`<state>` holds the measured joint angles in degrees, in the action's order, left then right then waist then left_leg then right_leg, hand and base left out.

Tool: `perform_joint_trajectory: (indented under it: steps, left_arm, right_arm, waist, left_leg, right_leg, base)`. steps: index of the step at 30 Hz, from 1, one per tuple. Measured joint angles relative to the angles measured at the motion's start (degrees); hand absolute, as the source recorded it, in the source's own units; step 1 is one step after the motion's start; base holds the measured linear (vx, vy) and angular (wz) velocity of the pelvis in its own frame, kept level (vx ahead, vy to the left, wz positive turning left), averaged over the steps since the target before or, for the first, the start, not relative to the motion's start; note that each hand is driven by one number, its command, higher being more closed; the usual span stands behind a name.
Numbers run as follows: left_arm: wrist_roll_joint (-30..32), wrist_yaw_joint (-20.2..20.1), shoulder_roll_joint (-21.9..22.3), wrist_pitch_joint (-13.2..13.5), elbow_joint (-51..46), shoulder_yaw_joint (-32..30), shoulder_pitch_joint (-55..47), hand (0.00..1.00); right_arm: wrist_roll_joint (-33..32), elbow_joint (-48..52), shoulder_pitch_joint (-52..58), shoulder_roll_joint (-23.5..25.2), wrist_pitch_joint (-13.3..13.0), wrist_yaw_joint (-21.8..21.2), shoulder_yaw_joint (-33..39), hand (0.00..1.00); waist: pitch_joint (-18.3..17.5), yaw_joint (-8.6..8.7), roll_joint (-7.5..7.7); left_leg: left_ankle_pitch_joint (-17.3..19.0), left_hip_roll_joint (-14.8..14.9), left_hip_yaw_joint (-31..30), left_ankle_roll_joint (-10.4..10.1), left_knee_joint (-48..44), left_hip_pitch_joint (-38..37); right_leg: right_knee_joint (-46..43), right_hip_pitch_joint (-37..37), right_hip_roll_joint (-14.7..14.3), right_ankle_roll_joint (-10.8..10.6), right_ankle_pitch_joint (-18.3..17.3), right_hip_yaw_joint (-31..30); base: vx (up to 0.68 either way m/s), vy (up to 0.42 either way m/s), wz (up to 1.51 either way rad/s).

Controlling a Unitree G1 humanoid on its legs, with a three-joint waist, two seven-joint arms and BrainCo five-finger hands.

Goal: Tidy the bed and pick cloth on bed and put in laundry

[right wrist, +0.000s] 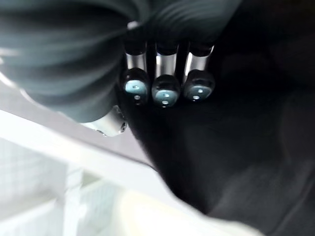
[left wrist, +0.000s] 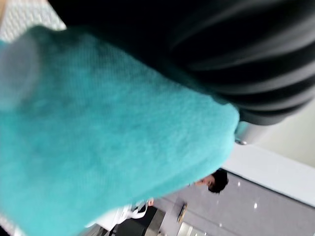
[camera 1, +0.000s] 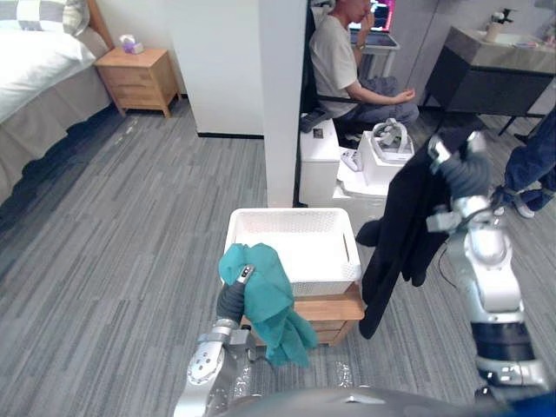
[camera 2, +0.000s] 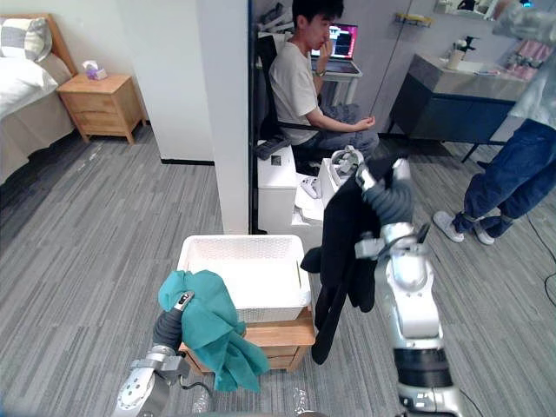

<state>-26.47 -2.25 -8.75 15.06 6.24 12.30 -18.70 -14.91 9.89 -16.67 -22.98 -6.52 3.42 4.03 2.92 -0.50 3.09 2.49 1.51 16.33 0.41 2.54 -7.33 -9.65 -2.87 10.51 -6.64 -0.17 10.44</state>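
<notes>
You have the teal cloth (camera 1: pixel 271 302) bunched over the left hand (camera 1: pixel 232 301). One silver finger (camera 1: pixel 246 274) lies curled across the top of the cloth, and the rest are buried in the fabric. The cloth hangs at the near left corner of the white basket (camera 1: pixel 321 282), and its tail drops past the front of the wooden stand (camera 1: pixel 337 310) under the basket. The right hand (camera 1: pixel 466 170) is raised to the right of the basket. In its wrist view the fingers (right wrist: pixel 166 91) are pressed together in a row and curled into the black cloth (camera 1: pixel 402 228). That garment hangs in a long drape just outside the basket's right wall, down beside the stand. The basket and stand sit on grey striped flooring (camera 1: pixel 130 261) in front of a white pillar (camera 1: pixel 282 104). Far to your left are the bed (camera 1: pixel 35 61) and a wooden nightstand (camera 1: pixel 139 78) with a small box (camera 1: pixel 130 43) on top. Behind the pillar a seated person (camera 1: pixel 343 65) faces a laptop (camera 2: pixel 343 43) whose screen is too small to read. A second person's jeans-clad legs (camera 2: pixel 512 174) stand to the right.
</notes>
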Motion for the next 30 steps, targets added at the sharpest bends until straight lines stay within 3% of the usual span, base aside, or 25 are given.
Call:
perform_joint_trajectory:
  steps: [3,10,15,19,23,30]
  left_arm:
    - [0.0,0.0,1.2,-1.1,0.0,0.1,0.3,1.00]
    - [0.1,-0.5,3.1,-1.2,0.2,1.2,0.3,1.00]
    - [0.1,-0.4,3.6,-1.2,0.2,2.6,0.8,1.00]
    - [0.1,-0.4,3.9,-1.2,0.2,4.1,0.9,1.00]
    - [0.0,-0.4,3.8,-1.3,2.8,4.9,2.2,1.00]
    - [-0.4,-1.4,2.7,-2.1,4.6,6.4,1.9,1.00]
  right_arm:
    - [0.0,-0.4,-5.9,-3.2,2.7,-0.7,-0.1,1.00]
    - [-1.2,-7.4,-17.1,-9.3,6.1,-4.6,-1.8,1.00]
    - [-2.9,-9.9,-23.7,-9.8,7.8,-6.9,-6.4,1.00]
    - [-3.0,-12.2,-30.5,-9.7,8.8,-7.7,-10.5,1.00]
    - [-3.6,-15.5,-37.5,-9.7,9.2,-7.5,-14.1,1.00]
    - [-7.1,-20.8,-46.2,-11.2,8.5,-6.5,-16.8,1.00]
  waist:
    - [0.1,-0.64,-0.06]
    - [0.2,-1.73,-0.80]
    - [0.2,-1.81,-0.93]
    - [0.3,-2.34,-1.19]
    - [0.3,-2.74,-1.13]
    - [-0.1,-3.95,-0.65]
  left_leg:
    - [-1.6,-1.2,-0.5,0.3,3.4,-1.1]
    - [-2.9,-1.4,-1.2,0.5,3.4,0.0]
    - [-3.9,-0.6,-1.4,-0.3,3.4,0.1]
    - [-4.7,-0.3,-2.2,-0.4,3.5,0.5]
    - [-5.5,-0.5,-3.0,-0.9,3.6,1.6]
    - [-7.6,2.8,-3.4,-2.9,3.6,2.7]
  right_leg:
    - [4.6,-2.1,0.2,-0.2,0.7,-0.1]
    - [7.4,-2.7,0.1,-0.2,0.7,-0.4]
    - [7.6,-2.6,-0.7,-0.2,0.7,-0.4]
    - [7.6,-2.5,-1.0,0.2,0.5,-0.4]
    - [7.7,-2.4,-0.7,0.7,-2.0,-0.4]
    - [10.1,-2.6,-3.9,1.7,-1.5,0.2]
  base:
    - [-0.02,0.020,0.15]
    - [0.00,-0.025,0.01]
    - [0.00,-0.036,0.03]
    - [-0.08,-0.036,0.08]
    - [-0.13,-0.038,0.15]
    - [-0.05,-0.074,0.03]
